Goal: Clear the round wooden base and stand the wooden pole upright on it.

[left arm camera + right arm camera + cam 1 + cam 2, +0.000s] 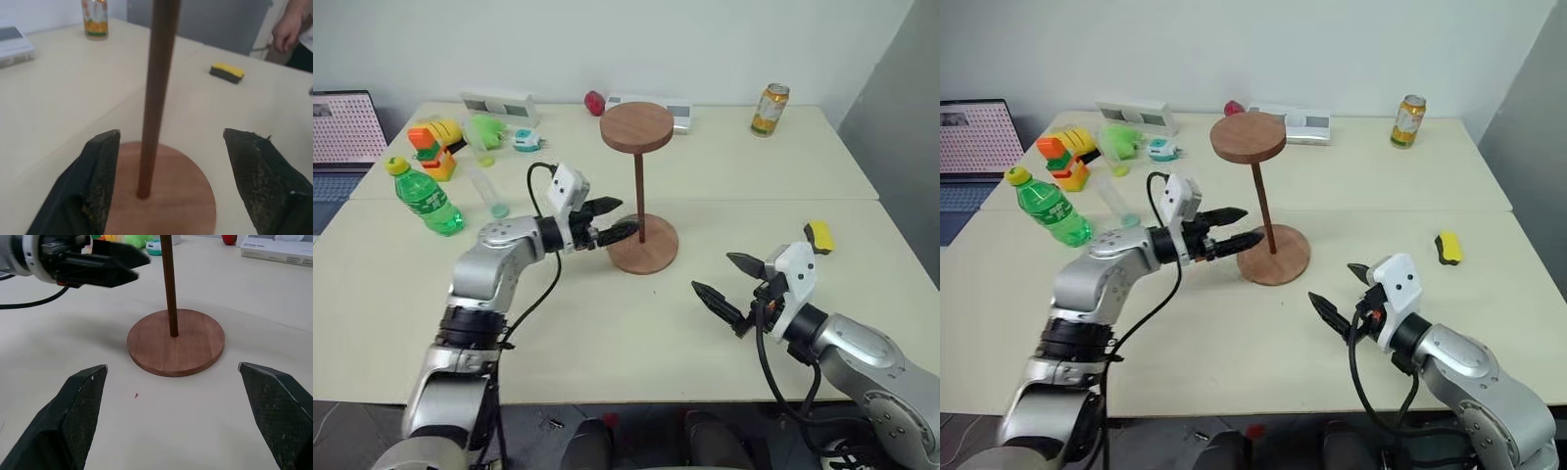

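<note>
Hidden and cut off
Wooden pole (pixel 155 93) top runs off left wrist view; person's hand (pixel 289 30) cropped; can (pixel 95 17) label blurred.

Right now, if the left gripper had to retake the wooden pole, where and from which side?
Probably the bare shaft of the wooden pole, midway between its top disc and the round wooden base. Come level from the robot's left: it stands upright, and the open left gripper already faces it.

No legible text, brand, number or sign anywhere. Printed labels on the green bottle (pixel 426 199) and the orange can (pixel 770 109), both too small and blurred to read. Faint markings on the white boxes (pixel 1137 117) at the back of the table (pixel 607 323), likewise unreadable.
</note>
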Controlling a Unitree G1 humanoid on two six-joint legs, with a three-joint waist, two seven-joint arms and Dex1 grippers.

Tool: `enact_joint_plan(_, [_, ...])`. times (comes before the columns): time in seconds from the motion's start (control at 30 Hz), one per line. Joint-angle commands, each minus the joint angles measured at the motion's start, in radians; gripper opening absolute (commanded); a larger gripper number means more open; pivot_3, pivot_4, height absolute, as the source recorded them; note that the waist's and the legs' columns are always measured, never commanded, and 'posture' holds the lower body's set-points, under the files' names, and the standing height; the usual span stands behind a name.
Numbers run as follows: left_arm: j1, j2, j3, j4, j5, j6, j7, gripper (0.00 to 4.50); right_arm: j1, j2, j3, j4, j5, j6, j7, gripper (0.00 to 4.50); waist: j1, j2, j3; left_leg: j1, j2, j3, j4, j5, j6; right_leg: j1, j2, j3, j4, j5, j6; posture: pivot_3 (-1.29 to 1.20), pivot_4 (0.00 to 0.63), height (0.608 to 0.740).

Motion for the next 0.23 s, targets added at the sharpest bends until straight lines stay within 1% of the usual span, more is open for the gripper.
enact_joint_plan(0.03, [0.006, 0.179, 0.011, -0.044, 0.017, 0.029, -0.133, 4.48, -0.033, -0.052, -0.054, 0.040, 0.020, -0.019, 0.083, 4.50, -0.001, 0.000, 0.002, 0.000, 0.000, 0.000, 0.000, 0.000, 0.000, 0.000, 0.000, 0.000, 0.000, 0.000, 0.000, 0.00, 0.150, 0.740])
enact_joint_plan(0.13, [-0.001, 0.297, 0.004, -0.003, 0.059, -0.008, -0.203, 4.48, -0.075, -0.130, -0.098, 0.120, 0.027, -0.023, 0.177, 4.50, 0.001, 0.001, 0.002, 0.000, 0.000, 0.000, 0.000, 0.000, 0.000, 0.000, 0.000, 0.000, 0.000, 0.000, 0.000, 0.00, 0.150, 0.740])
enact_joint_plan(0.2, [-0.004, 0.337, 0.010, 0.030, 0.078, -0.047, -0.233, 4.48, -0.098, -0.166, -0.117, 0.168, 0.022, -0.030, 0.222, 4.50, 0.003, 0.001, 0.004, 0.000, -0.001, 0.000, 0.000, 0.000, 0.000, 0.001, 0.000, 0.000, -0.001, 0.000, 0.000, 0.00, 0.150, 0.740])
enact_joint_plan(0.23, [-0.014, 0.340, 0.011, 0.058, 0.096, -0.077, -0.226, 4.48, -0.109, -0.173, -0.123, 0.188, 0.024, -0.032, 0.234, 4.50, 0.003, 0.001, 0.004, 0.000, -0.001, 0.001, 0.000, 0.000, 0.000, 0.001, 0.000, 0.000, -0.001, 0.000, 0.000, 0.00, 0.150, 0.740])
